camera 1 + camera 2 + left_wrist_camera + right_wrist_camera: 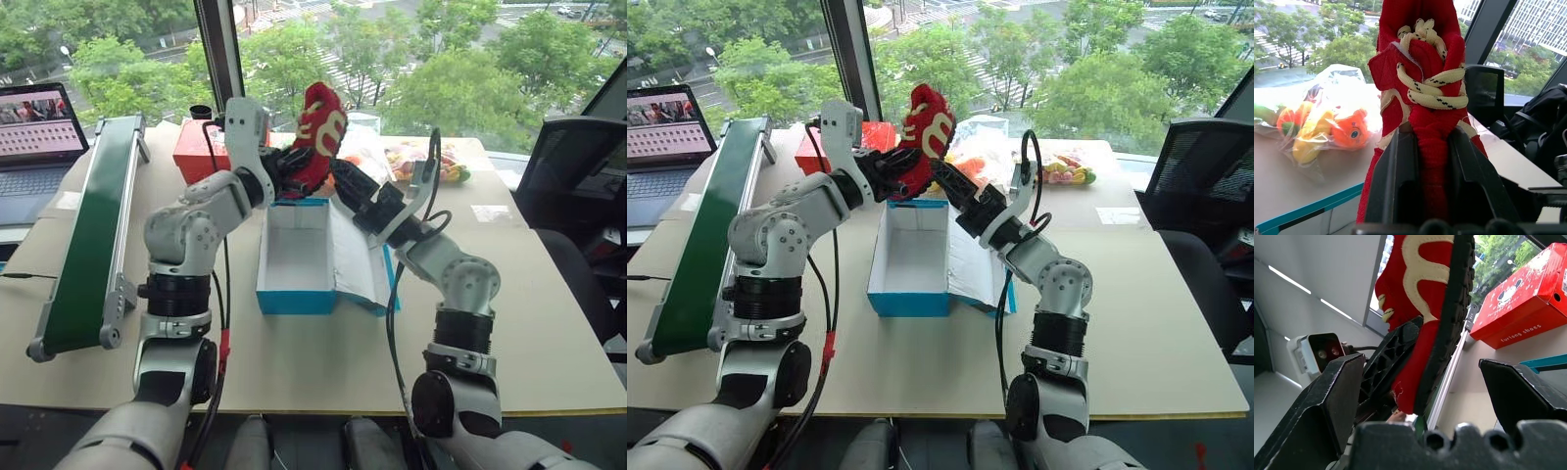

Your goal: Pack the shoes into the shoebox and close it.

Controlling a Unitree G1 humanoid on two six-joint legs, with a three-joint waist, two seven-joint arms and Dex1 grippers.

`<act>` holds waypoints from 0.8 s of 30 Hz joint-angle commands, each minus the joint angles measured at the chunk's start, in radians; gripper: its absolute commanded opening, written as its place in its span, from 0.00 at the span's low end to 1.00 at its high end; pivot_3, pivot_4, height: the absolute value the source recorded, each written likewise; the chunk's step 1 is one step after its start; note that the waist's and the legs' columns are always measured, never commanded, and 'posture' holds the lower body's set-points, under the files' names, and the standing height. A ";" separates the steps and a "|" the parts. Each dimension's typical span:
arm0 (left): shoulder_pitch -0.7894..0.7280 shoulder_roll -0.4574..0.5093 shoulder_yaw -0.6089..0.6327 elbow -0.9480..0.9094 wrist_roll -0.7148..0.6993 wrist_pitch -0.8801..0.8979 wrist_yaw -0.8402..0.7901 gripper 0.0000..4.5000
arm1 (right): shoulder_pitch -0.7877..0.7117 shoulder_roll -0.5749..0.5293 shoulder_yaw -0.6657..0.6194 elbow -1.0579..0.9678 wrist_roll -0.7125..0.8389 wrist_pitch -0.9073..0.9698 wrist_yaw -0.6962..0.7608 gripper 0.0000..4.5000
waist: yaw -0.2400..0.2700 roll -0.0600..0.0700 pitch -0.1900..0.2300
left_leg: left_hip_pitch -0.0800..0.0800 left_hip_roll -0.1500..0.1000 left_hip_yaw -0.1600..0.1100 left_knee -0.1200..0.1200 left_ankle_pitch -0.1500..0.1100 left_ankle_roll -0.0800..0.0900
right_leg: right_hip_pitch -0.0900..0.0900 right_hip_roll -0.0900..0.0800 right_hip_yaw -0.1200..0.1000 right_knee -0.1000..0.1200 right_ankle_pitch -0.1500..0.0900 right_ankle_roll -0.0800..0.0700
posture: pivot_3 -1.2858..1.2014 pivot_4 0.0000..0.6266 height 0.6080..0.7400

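**Red shoe held high over the open shoebox, right gripper waiting beside it**

The left gripper [290,168] is clamping one red shoe [320,132] by its toe end, holding it upright in the air just above the far end of the blue shoebox [294,299]. In the left wrist view both black fingers [1396,176] are pressing into the red fabric below the cream laces, so the grip is firm and closed on the shoe. The right gripper [345,186] is standing with its jaws spread wide and gripping nothing; in the right wrist view the shoe's dark ridged sole [1444,318] is passing between its two fingers without touching either.

The shoebox is sitting open on the table [549,343], white inside, with its hinged lid [355,259] lying flat to its right. I cannot make out a second shoe.

The shoe is looking light and soft: the fabric upper is buckling under the fingers, while the sole is likely stiffer and grippy. A hold across the sole and upper near the middle would probably steady it best; pinching the loose upper alone risks letting it droop or twist. Behind it, a red box [196,152] and bagged plush toys [1327,132] are resting near the window.
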 commanded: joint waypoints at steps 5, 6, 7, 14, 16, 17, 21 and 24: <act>-0.027 -0.041 0.001 -0.077 -0.025 0.042 0.037 0.07 | -0.002 -0.015 -0.015 -0.041 0.054 -0.036 -0.044 1.00 | 0.003 0.000 0.000 | 0.000 0.000 0.000 0.000 0.000 0.000 | 0.000 0.000 0.000 0.000 0.000 0.000 | 0.52 0.24 0.99; -0.023 -0.044 -0.002 -0.082 -0.025 0.047 0.038 0.07 | -0.004 -0.016 -0.017 -0.037 0.053 -0.042 -0.047 1.00 | 0.003 0.000 0.000 | 0.000 0.000 0.000 0.000 0.000 0.000 | 0.000 0.000 0.000 0.000 0.000 0.000 | 0.52 0.24 0.99; -0.021 -0.045 -0.003 -0.086 -0.024 0.051 0.039 0.07 | -0.005 -0.016 -0.017 -0.034 0.053 -0.047 -0.050 1.00 | 0.004 0.000 0.000 | 0.000 0.000 0.000 0.000 0.000 0.000 | 0.000 0.000 0.000 0.000 0.000 0.000 | 0.52 0.24 0.99; -0.010 -0.050 -0.003 -0.092 -0.016 0.063 0.047 0.07 | -0.009 -0.017 -0.005 -0.027 0.061 -0.067 -0.056 0.52 | 0.005 0.000 0.000 | 0.000 0.000 0.000 0.000 0.000 0.000 | 0.000 0.000 0.000 -0.001 0.000 0.000 | 0.52 0.24 0.99; -0.011 -0.049 0.000 -0.090 -0.016 0.063 0.049 0.07 | -0.009 -0.017 0.000 -0.026 0.062 -0.069 -0.057 0.37 | 0.006 0.000 0.000 | 0.000 0.000 0.000 0.000 0.000 0.000 | 0.000 0.000 0.000 -0.001 0.000 0.000 | 0.52 0.24 0.99; -0.010 -0.048 0.001 -0.090 -0.015 0.063 0.051 0.07 | -0.010 -0.018 0.004 -0.025 0.060 -0.069 -0.055 0.30 | 0.007 0.000 0.000 | 0.000 0.000 0.000 0.000 0.000 0.000 | 0.000 0.000 0.000 -0.001 0.000 0.000 | 0.52 0.24 0.99; -0.004 -0.047 0.001 -0.095 -0.015 0.066 0.055 0.07 | -0.013 -0.019 0.013 -0.022 0.058 -0.070 -0.053 0.06 | 0.010 0.000 0.000 | 0.000 0.000 0.000 0.000 0.000 0.000 | 0.000 0.000 0.000 -0.001 0.000 0.000 | 0.52 0.24 0.99; 0.000 -0.045 0.000 -0.099 -0.014 0.068 0.057 0.07 | -0.015 -0.019 0.016 -0.021 0.059 -0.068 -0.052 0.05 | 0.010 0.000 0.000 | 0.000 0.000 0.000 0.000 0.000 0.000 | 0.000 0.000 0.000 -0.001 0.000 0.000 | 0.52 0.24 0.99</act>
